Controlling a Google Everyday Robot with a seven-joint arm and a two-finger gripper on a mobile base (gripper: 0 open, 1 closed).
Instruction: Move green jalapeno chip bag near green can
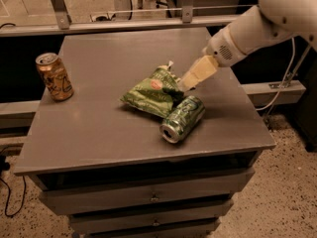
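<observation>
The green jalapeno chip bag (150,96) lies crinkled on the grey table (99,133) near its middle, with a small red-orange mark on top. Its right edge touches the green can (181,119), which lies on its side with its silver rim facing the front left. My gripper (184,85) reaches down from the upper right on the white arm (247,31). Its tan tip sits at the bag's upper right edge, just above the can.
An orange-gold can (54,76) with dark scribbles stands upright at the table's left edge. The table has drawers below its front edge (153,198). A metal rail (124,24) runs behind the table. Speckled floor lies to the right.
</observation>
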